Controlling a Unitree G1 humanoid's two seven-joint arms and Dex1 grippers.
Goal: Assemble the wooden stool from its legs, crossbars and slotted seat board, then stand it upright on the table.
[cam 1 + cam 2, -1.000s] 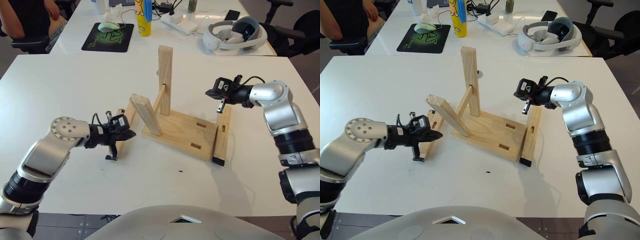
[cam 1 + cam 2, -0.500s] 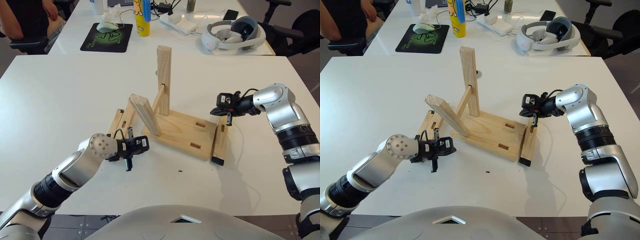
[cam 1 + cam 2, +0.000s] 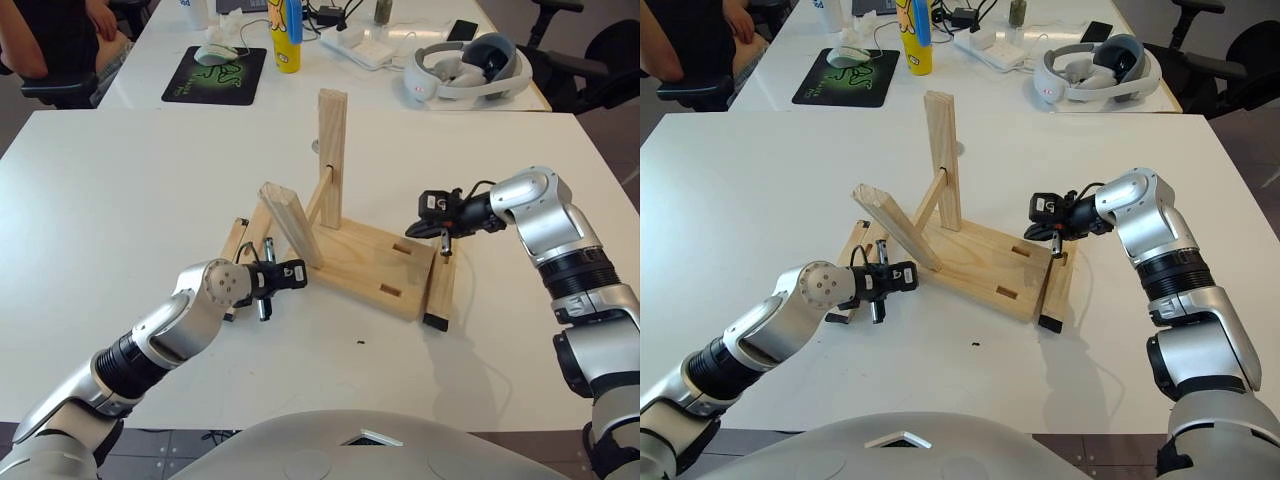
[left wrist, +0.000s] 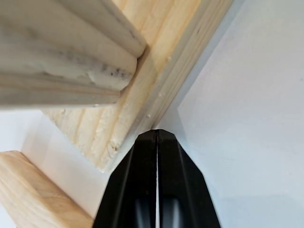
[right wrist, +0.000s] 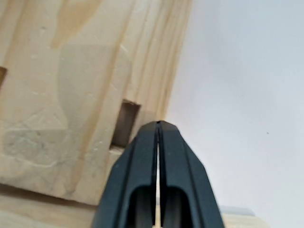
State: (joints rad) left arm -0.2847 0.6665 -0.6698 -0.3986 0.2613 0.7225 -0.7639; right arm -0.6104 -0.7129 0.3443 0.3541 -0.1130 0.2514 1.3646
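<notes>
1. The seat board (image 3: 365, 262) lies flat on the white table (image 3: 150, 180), slotted face up.
2. One leg (image 3: 331, 160) stands upright at the board's far left corner.
3. A second leg (image 3: 290, 225) leans at a slant over the board's left edge. A thin crossbar (image 3: 318, 200) runs between it and the upright one.
4. A third leg (image 3: 440, 285) lies flat along the board's right edge, touching it.
5. A fourth leg (image 3: 236, 238) lies on the table just left of the board.
6. The left gripper (image 4: 156, 135) is low at the board's near left corner, beneath the leaning leg. Its two black fingers are pressed together with nothing between them. The tip points at the board's edge; whether it touches, I cannot tell.
7. The right gripper (image 5: 157, 124) hovers over the board's right side, close to a slot (image 5: 126, 123). Its fingers are closed tight on nothing.
8. On the next table beyond the board sit a headset (image 3: 465, 68), a yellow bottle (image 3: 287, 35) and a dark mouse mat (image 3: 215, 75).
</notes>
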